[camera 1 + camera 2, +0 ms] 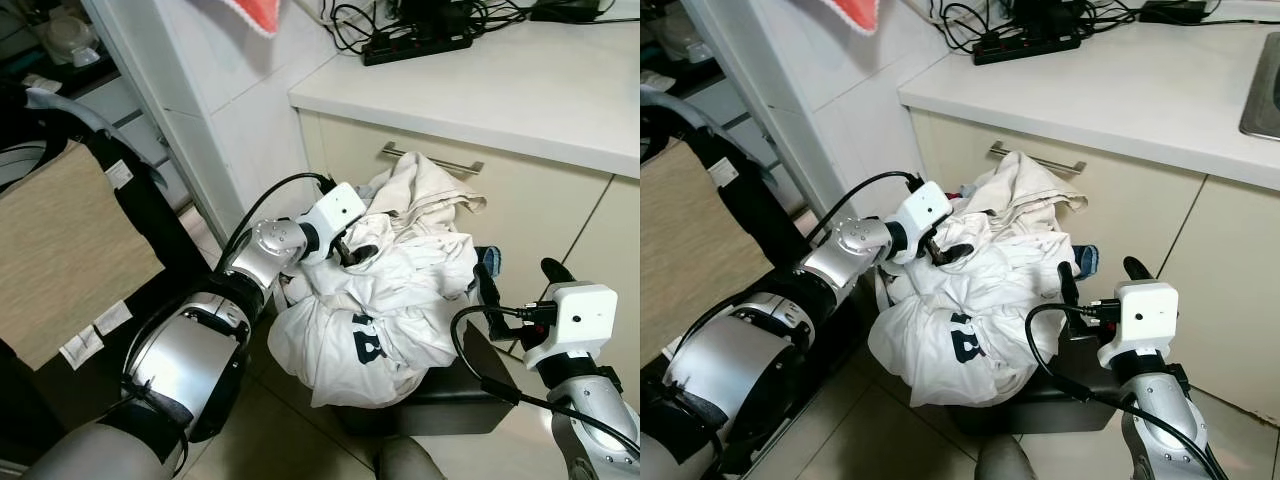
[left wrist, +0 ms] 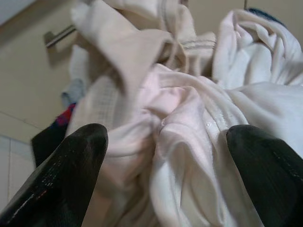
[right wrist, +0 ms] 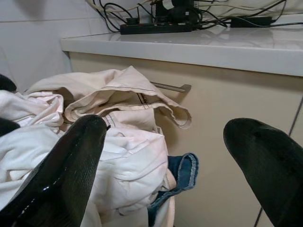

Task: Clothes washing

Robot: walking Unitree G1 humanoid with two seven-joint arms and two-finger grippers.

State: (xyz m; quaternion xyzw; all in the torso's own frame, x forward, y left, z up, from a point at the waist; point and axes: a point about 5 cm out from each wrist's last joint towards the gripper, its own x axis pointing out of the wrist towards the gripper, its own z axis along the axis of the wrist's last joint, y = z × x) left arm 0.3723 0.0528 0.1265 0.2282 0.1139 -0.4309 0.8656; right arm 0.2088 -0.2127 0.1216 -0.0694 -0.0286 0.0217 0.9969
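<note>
Heaping over a dark basket (image 1: pixel 450 400), the laundry pile (image 1: pixel 390 300) sits just in front of the cabinet drawer (image 1: pixel 520 200) — white and cream garments, a bit of blue denim (image 3: pixel 182 170) on the cabinet side. Left gripper (image 1: pixel 345 250) is pressed into the pile's top, fingers (image 2: pixel 66 165) apart w/ pale cloth between them. Right gripper (image 1: pixel 515 275) is beside the pile — fingers spread, holding nothing, approx. level w/ the denim.
</note>
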